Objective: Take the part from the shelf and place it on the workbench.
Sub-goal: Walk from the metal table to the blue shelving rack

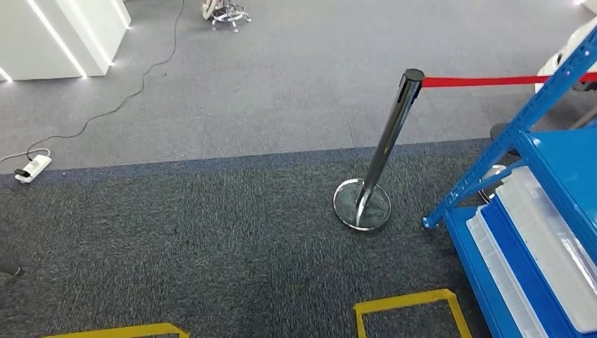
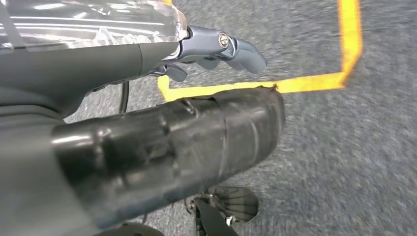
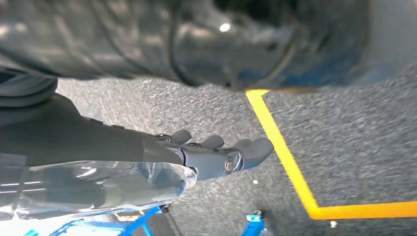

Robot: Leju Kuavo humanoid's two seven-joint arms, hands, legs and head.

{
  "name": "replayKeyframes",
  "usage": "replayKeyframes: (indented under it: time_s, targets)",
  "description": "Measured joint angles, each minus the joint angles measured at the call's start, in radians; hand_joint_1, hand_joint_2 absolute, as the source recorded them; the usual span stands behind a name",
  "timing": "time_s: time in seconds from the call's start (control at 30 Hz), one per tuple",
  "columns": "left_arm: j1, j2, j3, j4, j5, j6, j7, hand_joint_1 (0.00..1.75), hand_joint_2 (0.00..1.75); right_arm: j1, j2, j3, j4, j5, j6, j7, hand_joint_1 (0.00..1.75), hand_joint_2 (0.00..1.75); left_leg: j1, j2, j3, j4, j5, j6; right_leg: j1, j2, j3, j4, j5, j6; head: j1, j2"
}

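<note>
A blue metal shelf stands at the right edge of the head view. On its lower levels lie clear lidded plastic bins, and what they hold cannot be made out. My left hand hangs beside my body over the grey carpet; its fingers are loosely extended with nothing in them. My right hand hangs low too, fingers stretched out and empty, with a blue shelf foot on the carpet close by.
A chrome stanchion with a red belt stands just left of the shelf. Yellow tape outlines mark the carpet in front of me. A power strip and cable lie far left, near a white counter.
</note>
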Motion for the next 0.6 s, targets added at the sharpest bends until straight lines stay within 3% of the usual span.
replayKeyframes:
  time_s: [0.07, 0.1, 0.13, 0.17, 0.2, 0.27, 0.33, 0.4, 0.43, 0.5, 0.57, 0.6]
  targets:
    - [0.003, 0.0, 0.0, 0.0, 0.0, 0.0, 0.0, 0.0, 0.0, -0.001, 0.0, 0.0, 0.0, 0.0, 0.0, 0.0, 0.0, 0.0, 0.003, -0.034, -0.061, 0.132, -0.065, -0.005, 0.002, 0.021, -0.002, 0.001, 0.001, -0.005, 0.0, 0.0]
    - [0.004, 0.0, 0.0, 0.0, 0.0, 0.0, 0.0, 0.0, 0.0, -0.001, 0.0, 0.0, 0.0, 0.0, 0.001, 0.0, 0.0, 0.0, 0.005, -0.038, -0.086, 0.182, -0.079, -0.007, 0.002, 0.033, -0.003, 0.003, 0.001, -0.005, 0.0, 0.0]
    - [0.005, 0.0, 0.0, 0.0, 0.0, 0.0, 0.0, 0.0, 0.0, -0.001, 0.0, 0.0, 0.0, 0.0, 0.001, 0.0, 0.0, 0.0, 0.006, -0.039, -0.097, 0.199, -0.072, -0.008, 0.003, 0.046, -0.004, 0.005, 0.0, -0.005, 0.0, 0.0]
    - [0.006, 0.0, 0.0, 0.0, 0.0, 0.0, 0.0, 0.0, 0.0, -0.001, 0.0, 0.0, 0.0, 0.001, 0.001, 0.0, 0.0, 0.0, 0.008, -0.04, -0.09, 0.179, -0.046, -0.009, 0.002, 0.06, -0.004, 0.008, -0.001, -0.005, 0.0, 0.0]
    - [0.005, 0.001, 0.0, 0.0, 0.0, 0.0, 0.0, 0.0, 0.0, -0.001, 0.0, 0.0, 0.0, 0.002, 0.002, 0.0, 0.0, 0.0, 0.009, -0.047, -0.067, 0.123, -0.005, -0.009, 0.002, 0.074, -0.004, 0.012, -0.002, -0.003, 0.0, 0.0]
    - [0.006, 0.002, 0.0, 0.0, 0.0, 0.0, -0.001, 0.0, 0.0, -0.002, 0.0, 0.0, 0.0, 0.002, 0.002, 0.0, 0.0, 0.0, 0.014, -0.092, -0.015, -0.004, 0.054, -0.006, 0.001, 0.099, -0.008, 0.024, -0.007, 0.006, 0.0, 0.0]
    - [0.005, 0.003, 0.001, 0.0, 0.0, 0.0, -0.002, 0.0, 0.0, -0.003, 0.0, 0.0, 0.0, 0.002, 0.002, 0.0, 0.0, 0.0, 0.013, -0.125, 0.006, -0.056, 0.064, -0.002, -0.001, 0.119, -0.017, 0.032, -0.008, 0.018, 0.0, 0.0]
    - [0.002, 0.003, 0.001, 0.0, 0.0, -0.001, -0.002, 0.0, 0.0, 0.0, 0.001, 0.0, 0.001, 0.002, 0.002, 0.0, 0.0, 0.0, 0.011, -0.11, 0.007, -0.06, 0.067, 0.007, -0.003, 0.139, -0.025, 0.031, -0.003, 0.031, 0.0, 0.0]
    - [0.001, 0.003, 0.001, 0.0, 0.0, -0.001, -0.002, 0.0, 0.0, 0.002, 0.001, 0.0, 0.001, 0.002, 0.002, 0.0, 0.0, 0.0, 0.012, -0.099, 0.009, -0.065, 0.07, 0.014, -0.004, 0.137, -0.027, 0.034, -0.005, 0.036, 0.0, 0.0]
    - [0.002, 0.003, 0.002, 0.0, 0.0, -0.001, -0.002, 0.0, 0.0, 0.001, 0.001, 0.0, 0.002, 0.002, 0.002, 0.0, 0.0, 0.0, 0.015, -0.071, 0.013, -0.077, 0.078, 0.028, -0.001, 0.089, -0.056, 0.093, -0.043, 0.041, 0.002, 0.0]
    - [0.005, 0.003, 0.002, 0.0, 0.0, -0.001, -0.002, 0.0, 0.0, -0.002, 0.001, 0.0, 0.002, 0.003, 0.002, 0.0, 0.0, 0.0, 0.011, -0.042, 0.013, -0.079, 0.079, 0.035, 0.0, 0.032, -0.118, 0.219, -0.11, 0.045, 0.003, 0.0]
    - [0.007, 0.003, 0.002, 0.0, 0.0, -0.001, -0.001, 0.0, 0.0, -0.003, 0.001, 0.0, 0.003, 0.003, 0.002, 0.0, 0.0, 0.0, 0.009, -0.027, 0.013, -0.078, 0.078, 0.036, -0.002, 0.023, -0.148, 0.281, -0.133, 0.047, 0.003, 0.0]
